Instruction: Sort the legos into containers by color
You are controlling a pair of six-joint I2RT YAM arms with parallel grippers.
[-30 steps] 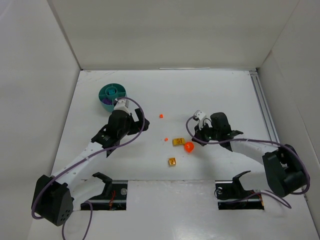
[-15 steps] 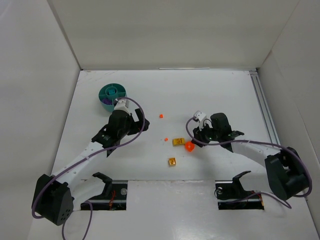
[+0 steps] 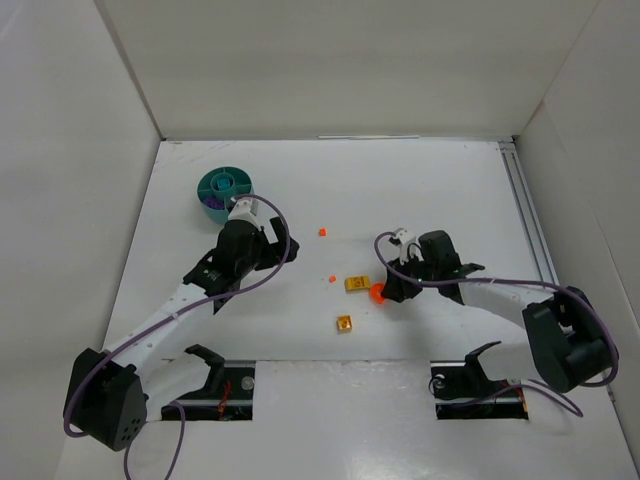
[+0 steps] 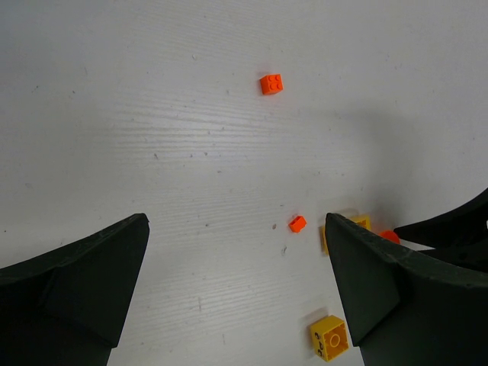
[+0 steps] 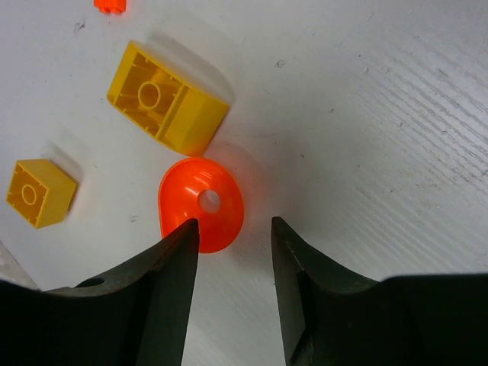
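The teal bowl (image 3: 224, 186) stands at the back left with purple bits (image 3: 212, 204) in one compartment. My left gripper (image 3: 262, 240) (image 4: 235, 223) hangs just in front of it, wide open and empty. Loose legos lie mid-table: an orange brick (image 3: 322, 232) (image 4: 270, 83), a tiny orange bit (image 3: 331, 277) (image 4: 297, 223), two yellow bricks (image 3: 356, 283) (image 3: 344, 323) (image 5: 164, 99) (image 5: 40, 192) and an orange cone-shaped piece (image 3: 376, 292) (image 5: 200, 202). My right gripper (image 3: 388, 287) (image 5: 233, 223) is open low over the table. Its left finger overlaps the cone's edge; part of the cone sits between the fingers.
White walls close in the table on the left, back and right. A metal rail (image 3: 530, 225) runs along the right edge. The arm bases and their cables (image 3: 220, 385) sit at the near edge.
My right gripper has gone from shut to open and has slid forward and down to the orange cone piece, now partly covering it from above. The left arm has not moved.
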